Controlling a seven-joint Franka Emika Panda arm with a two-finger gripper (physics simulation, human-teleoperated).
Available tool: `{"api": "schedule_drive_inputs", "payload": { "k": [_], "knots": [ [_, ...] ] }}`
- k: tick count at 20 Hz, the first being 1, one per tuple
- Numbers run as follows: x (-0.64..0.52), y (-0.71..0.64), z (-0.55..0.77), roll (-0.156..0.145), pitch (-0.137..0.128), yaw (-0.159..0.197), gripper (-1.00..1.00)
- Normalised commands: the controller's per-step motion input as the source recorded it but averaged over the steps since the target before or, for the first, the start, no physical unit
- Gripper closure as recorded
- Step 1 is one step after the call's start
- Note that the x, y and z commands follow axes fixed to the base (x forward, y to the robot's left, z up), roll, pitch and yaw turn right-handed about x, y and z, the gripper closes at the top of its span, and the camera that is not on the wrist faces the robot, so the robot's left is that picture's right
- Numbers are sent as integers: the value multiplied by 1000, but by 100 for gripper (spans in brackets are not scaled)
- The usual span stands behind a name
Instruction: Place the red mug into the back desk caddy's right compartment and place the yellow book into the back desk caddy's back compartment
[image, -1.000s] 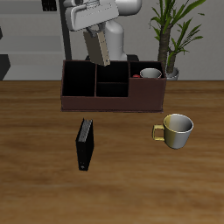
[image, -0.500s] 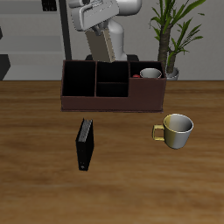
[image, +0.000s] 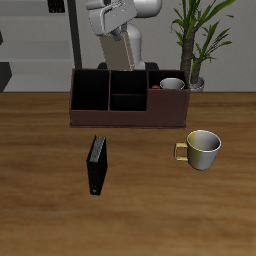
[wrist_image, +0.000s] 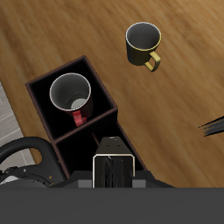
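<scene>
higher now, the gripper holds the yellow book upright above the back desk caddy.

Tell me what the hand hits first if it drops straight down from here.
Probably the dark brown caddy's small middle section, directly under the camera, though alignment is uncertain.

We see a brown wood-grain worktop. The caddy is dark reddish-brown outside, with black-lined sections. The red mug has a red handle and a pale grey inside. A second mug is plain yellow-gold, pale grey within. The black book has black covers and grey pages. The plant has green leaves. The robot arm is white and light grey.
</scene>
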Motion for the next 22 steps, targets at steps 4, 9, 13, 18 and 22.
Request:
{"api": "schedule_drive_inputs", "payload": {
  "k": [4, 9, 13, 18, 22],
  "knots": [
    [-86, 161, -128, -77, -26, 201, 100],
    [-27, 103, -103, -16, 24, 84, 100],
    [-3, 114, -68, -35, -12, 86, 100],
    [-46, 186, -220, -9, 32, 74, 100],
    [-23, 103, -26, 9, -7, 30, 100]
  ]
}}
